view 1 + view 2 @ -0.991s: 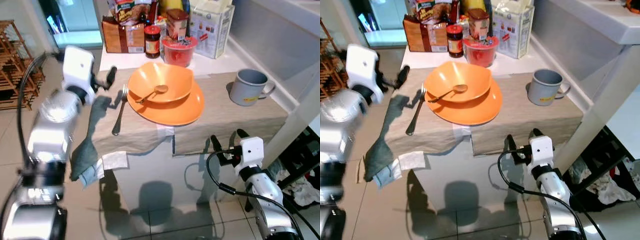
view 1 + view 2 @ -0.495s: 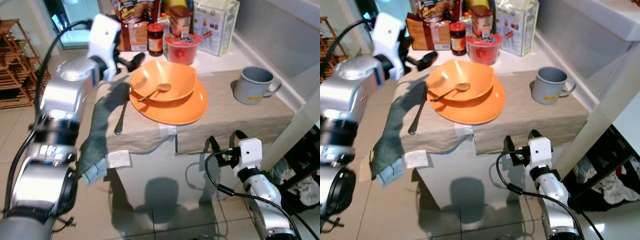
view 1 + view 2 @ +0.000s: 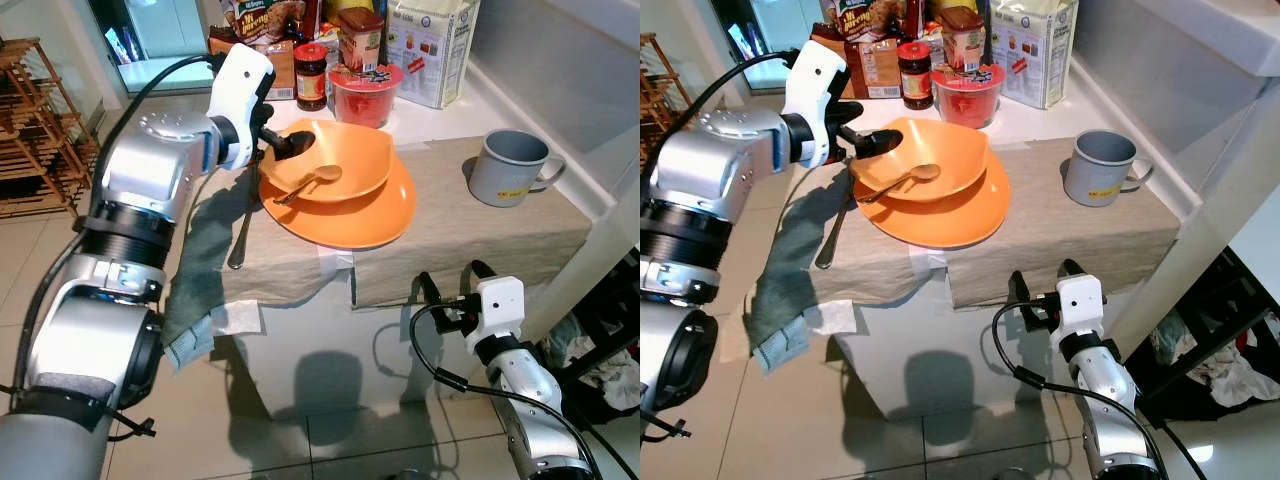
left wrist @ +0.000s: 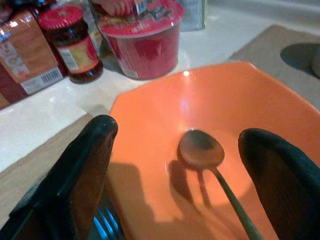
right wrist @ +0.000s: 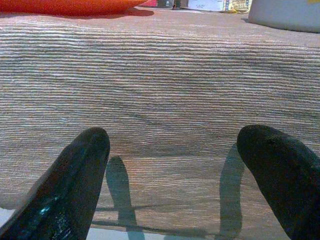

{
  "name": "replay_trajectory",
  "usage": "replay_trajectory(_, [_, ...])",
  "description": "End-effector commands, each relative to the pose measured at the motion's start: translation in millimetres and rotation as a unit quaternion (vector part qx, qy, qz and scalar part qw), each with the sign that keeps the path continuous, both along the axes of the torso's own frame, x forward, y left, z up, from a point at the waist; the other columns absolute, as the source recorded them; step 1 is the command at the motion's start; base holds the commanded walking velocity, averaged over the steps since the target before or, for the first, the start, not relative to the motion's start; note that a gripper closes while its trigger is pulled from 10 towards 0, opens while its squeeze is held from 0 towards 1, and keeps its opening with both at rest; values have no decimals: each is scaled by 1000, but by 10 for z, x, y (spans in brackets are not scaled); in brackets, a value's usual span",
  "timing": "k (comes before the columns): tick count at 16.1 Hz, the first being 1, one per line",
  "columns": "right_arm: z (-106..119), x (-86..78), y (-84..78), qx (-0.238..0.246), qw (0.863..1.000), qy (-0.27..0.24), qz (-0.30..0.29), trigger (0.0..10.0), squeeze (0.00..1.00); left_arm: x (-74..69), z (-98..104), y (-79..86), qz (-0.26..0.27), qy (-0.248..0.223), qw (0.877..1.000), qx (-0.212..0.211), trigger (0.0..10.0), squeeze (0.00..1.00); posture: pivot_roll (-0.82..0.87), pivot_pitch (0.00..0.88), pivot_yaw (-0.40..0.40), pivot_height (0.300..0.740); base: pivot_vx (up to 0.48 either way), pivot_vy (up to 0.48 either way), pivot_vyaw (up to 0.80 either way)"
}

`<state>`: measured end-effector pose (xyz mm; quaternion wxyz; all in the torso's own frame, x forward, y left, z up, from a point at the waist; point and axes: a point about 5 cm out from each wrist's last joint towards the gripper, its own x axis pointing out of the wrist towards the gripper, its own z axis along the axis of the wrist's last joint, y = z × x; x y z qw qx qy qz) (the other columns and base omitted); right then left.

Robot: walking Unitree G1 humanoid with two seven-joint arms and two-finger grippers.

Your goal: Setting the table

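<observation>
Left gripper (image 3: 288,146): has swung in over rim of orange angular bowl (image 3: 345,158); fingers spread wide, empty
Metal spoon (image 4: 210,165): your likely pick
Right gripper (image 3: 447,287): low, fingers apart

A home kitchen: food packets and jars (image 3: 310,75) at 12 o'clock, tiled floor (image 3: 330,430) below.
</observation>
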<state>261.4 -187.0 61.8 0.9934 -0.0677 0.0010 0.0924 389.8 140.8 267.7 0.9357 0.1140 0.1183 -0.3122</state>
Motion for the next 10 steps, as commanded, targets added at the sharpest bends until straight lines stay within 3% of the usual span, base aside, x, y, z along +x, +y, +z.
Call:
replay_trajectory(1, [18, -4, 14, -3, 1000, -1, 4, 10000, 0, 2, 61, -23, -9, 5, 1000, 9, 10000, 0, -72, 0, 79, 740, 0, 0, 0])
replay_trajectory(4, [15, 3, 17, -3, 1000, 1, 6, 10000, 0, 22, 112, -112, -20, 40, 999, 0, 10000, 0, -74, 0, 82, 740, 0, 0, 0])
replay_trajectory(10, [10, -8, 13, -6, 1000, 3, 7, 10000, 0, 80, 168, -213, -30, 65, 997, -14, 10000, 0, -87, 0, 87, 740, 0, 0, 0])
